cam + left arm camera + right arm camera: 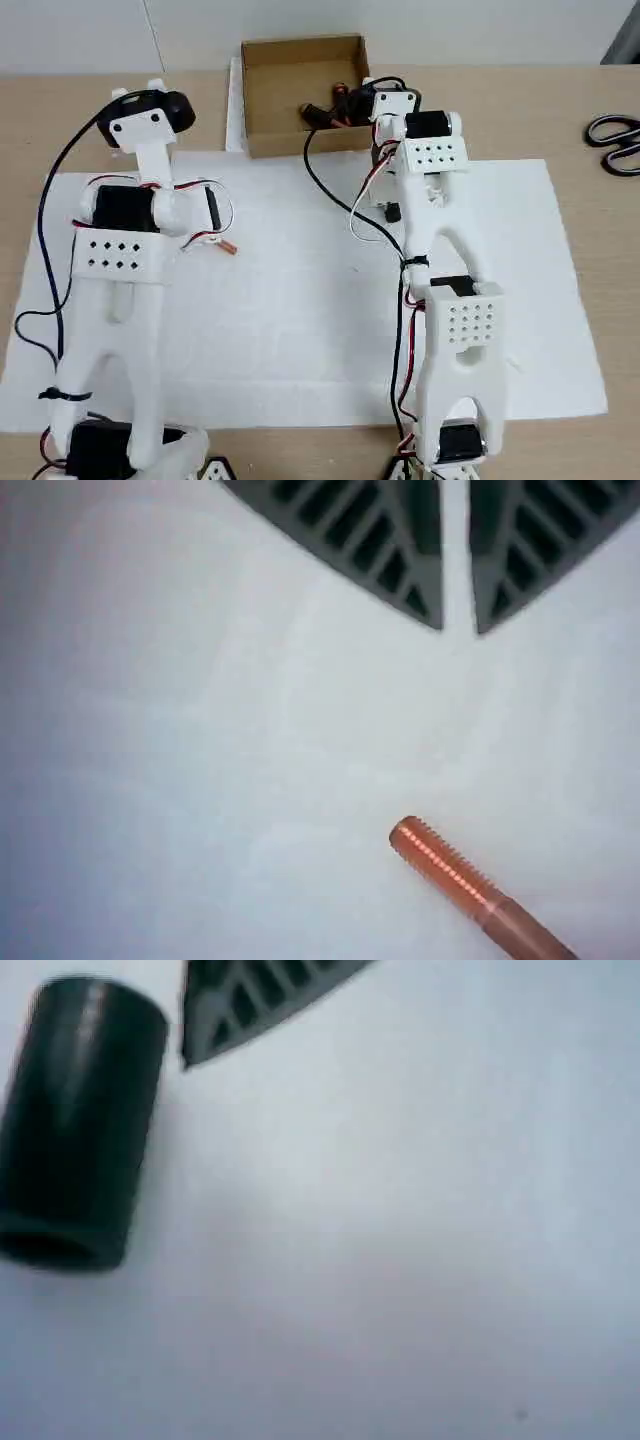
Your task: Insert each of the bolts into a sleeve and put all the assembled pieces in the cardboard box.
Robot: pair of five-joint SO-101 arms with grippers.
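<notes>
A copper bolt lies loose on the white paper. My left gripper hovers just short of its threaded end, slightly open with nothing in it. A black sleeve lies on its side on the paper, and my right gripper is low right beside it without holding it. The cardboard box stands at the back centre with dark assembled pieces inside.
A white paper sheet covers most of the wooden table. Scissors lie at the far right edge. Loose cables run from the right arm across the paper near the box.
</notes>
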